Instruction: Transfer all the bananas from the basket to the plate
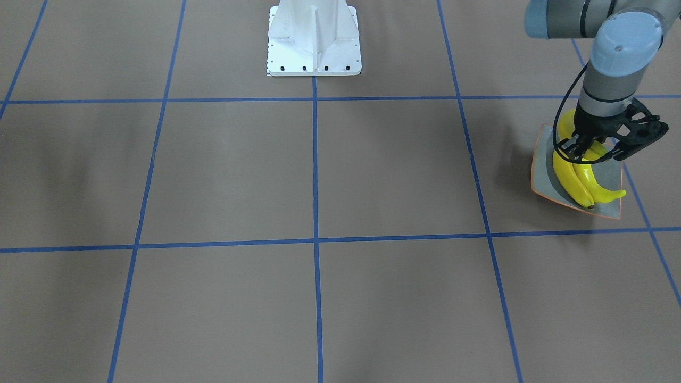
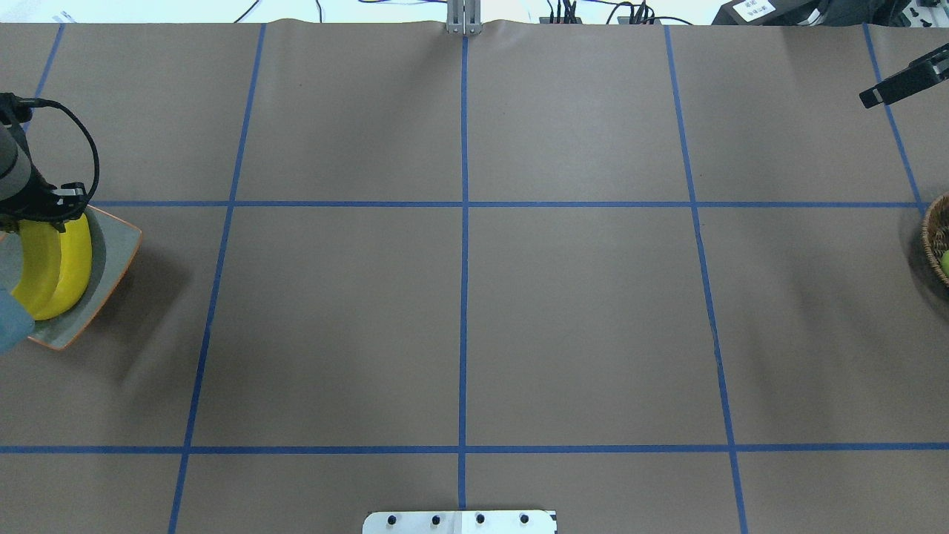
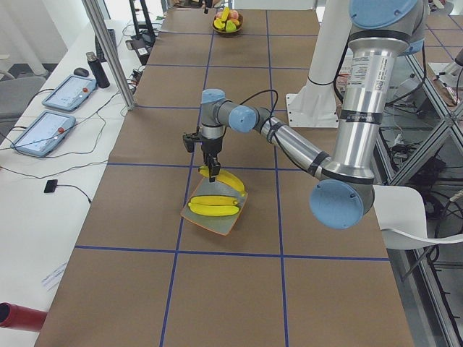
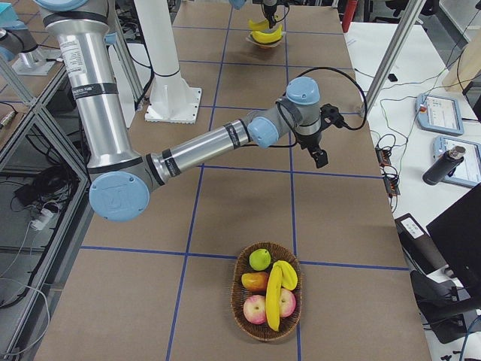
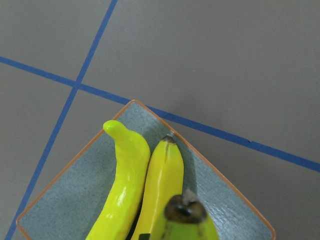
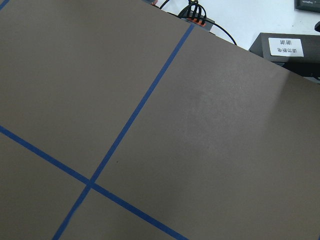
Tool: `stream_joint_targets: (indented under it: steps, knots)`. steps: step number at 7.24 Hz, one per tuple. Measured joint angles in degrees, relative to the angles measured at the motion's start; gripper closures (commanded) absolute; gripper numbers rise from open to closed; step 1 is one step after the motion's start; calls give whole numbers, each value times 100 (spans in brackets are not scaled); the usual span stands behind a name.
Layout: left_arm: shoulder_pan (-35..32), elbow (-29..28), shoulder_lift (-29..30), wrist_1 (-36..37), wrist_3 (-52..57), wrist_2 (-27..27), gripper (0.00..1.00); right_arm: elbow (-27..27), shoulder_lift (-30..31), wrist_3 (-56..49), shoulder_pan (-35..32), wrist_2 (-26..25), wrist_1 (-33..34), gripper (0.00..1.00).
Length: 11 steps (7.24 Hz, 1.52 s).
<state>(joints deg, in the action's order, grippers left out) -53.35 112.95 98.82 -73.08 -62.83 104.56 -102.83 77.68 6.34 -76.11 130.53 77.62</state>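
The plate (image 1: 542, 170) sits at the table's left end and also shows in the overhead view (image 2: 111, 252). Two bananas (image 1: 566, 178) lie side by side on it, as the left wrist view (image 5: 125, 180) shows. My left gripper (image 1: 577, 146) hangs just over the plate, shut on the end of a third banana (image 5: 185, 220), whose dark tip shows close to the wrist camera. A fourth banana (image 4: 274, 289) lies in the wicker basket (image 4: 244, 301) at the right end. My right gripper (image 4: 321, 156) hovers over bare table, away from the basket; I cannot tell if it is open.
The basket (image 2: 936, 245) also holds apples (image 4: 255, 308), a mango (image 4: 254, 280) and a green fruit (image 4: 260, 259). The white robot base (image 1: 314, 40) stands at the middle of the near edge. Blue tape lines grid the brown table.
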Motion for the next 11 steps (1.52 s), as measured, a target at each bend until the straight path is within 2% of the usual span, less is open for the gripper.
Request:
stream_joint_targets:
  steps: [2,4,6,8,9,10,11]
  knots:
    - [100,-542,461,272,-9,-91,100,0,8,-1,0,-12,-10,0]
    - [126,-1042,861,296,-22,-102,88,-4,10,-1,0,-7,-17,0]
    - [132,-1221,937,287,-13,-118,58,-8,11,-1,0,-21,-24,0]
    - [138,-1397,935,268,34,-176,39,-9,10,-1,0,-32,-27,0]
    - [140,-1442,922,257,93,-193,7,-9,10,-1,0,-35,-28,0]
    - [140,-1461,906,253,192,-235,1,-9,11,-1,0,-36,-28,0]
    - [141,-1483,892,251,277,-325,1,-11,10,-1,-2,-33,-28,0]
